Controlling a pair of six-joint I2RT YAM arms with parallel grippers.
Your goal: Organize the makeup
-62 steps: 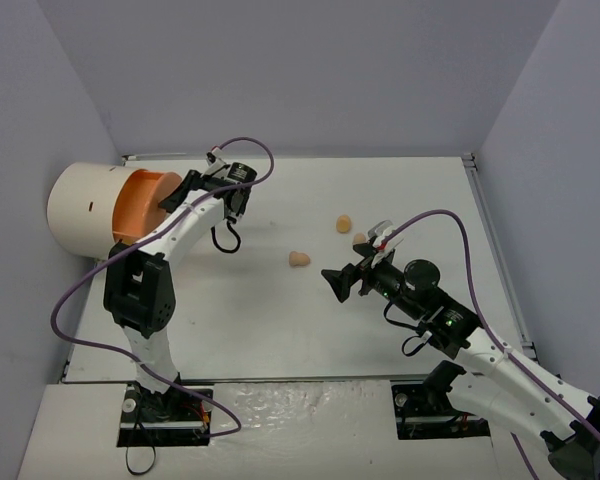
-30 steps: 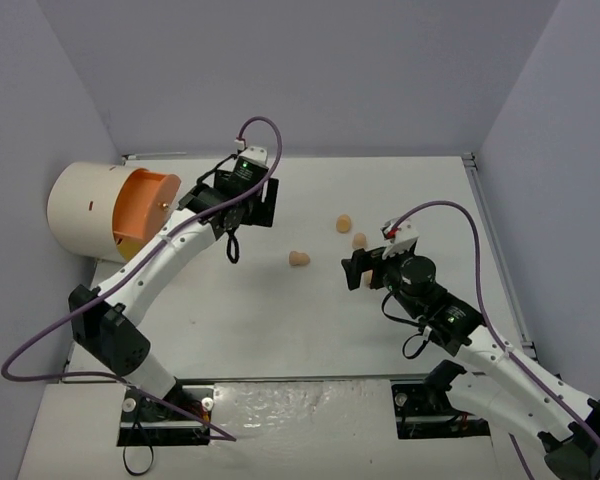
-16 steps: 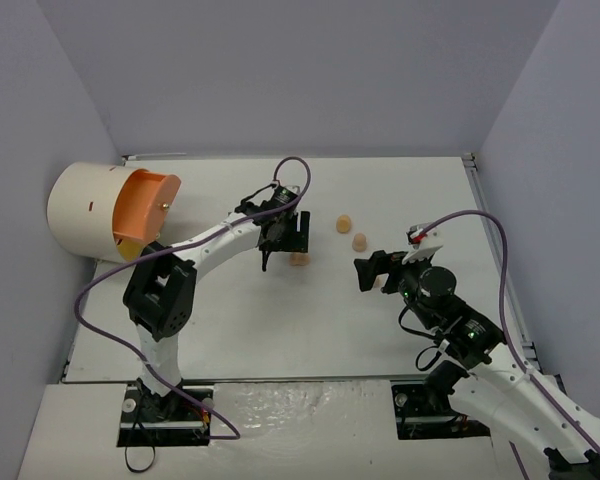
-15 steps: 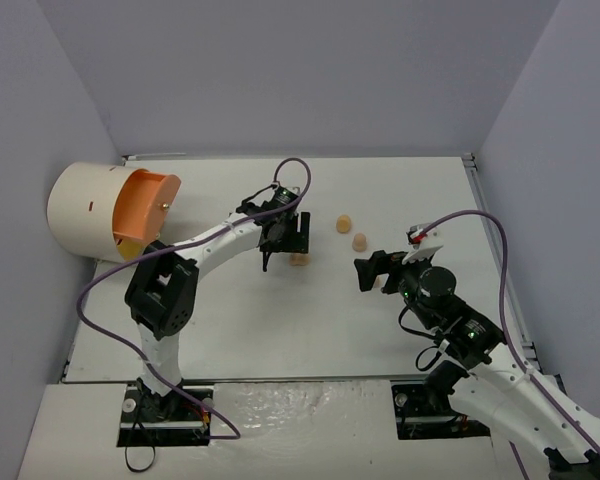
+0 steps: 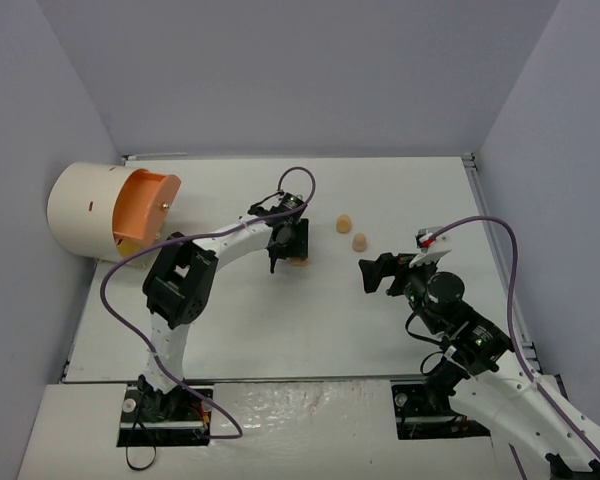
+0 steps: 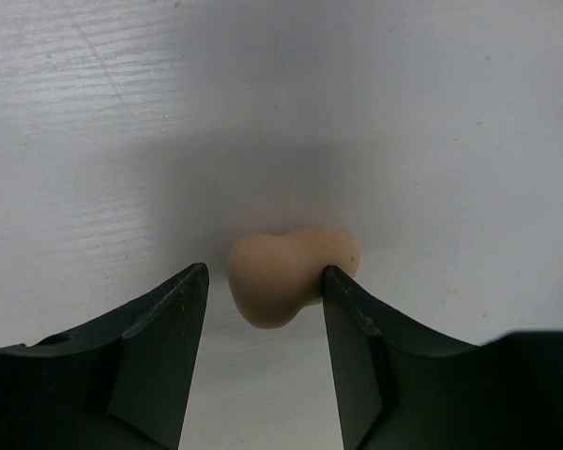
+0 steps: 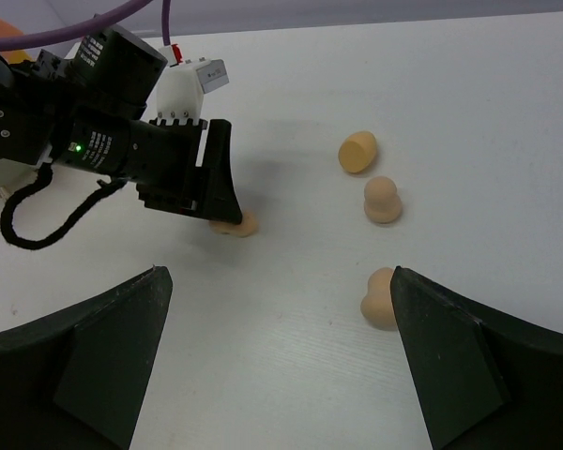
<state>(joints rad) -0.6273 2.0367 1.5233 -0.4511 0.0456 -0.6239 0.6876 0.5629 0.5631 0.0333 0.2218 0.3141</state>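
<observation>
Several peach egg-shaped sponges lie on the white table. One sponge (image 6: 289, 277) lies between my left gripper's (image 6: 263, 277) open fingers. The right finger touches it and a gap remains at the left finger. In the top view this gripper (image 5: 292, 250) stands over that sponge (image 5: 300, 262) at mid-table. Two more sponges (image 5: 344, 223) (image 5: 359, 241) lie to its right. My right gripper (image 7: 277, 281) is wide open and empty, with a fourth sponge (image 7: 379, 298) just inside its right finger. That sponge is hidden in the top view under the right gripper (image 5: 375, 272). No other makeup is in view.
A large cream cylinder (image 5: 80, 205) with an orange front (image 5: 145, 205) lies on its side at the table's far left. Grey walls close in the table on the left, back and right. The left arm (image 7: 103, 141) fills the upper left of the right wrist view.
My left arm swung right from the cylinder's mouth to mid-table and lowered its open fingers around a sponge. My right gripper shifted slightly to the right.
</observation>
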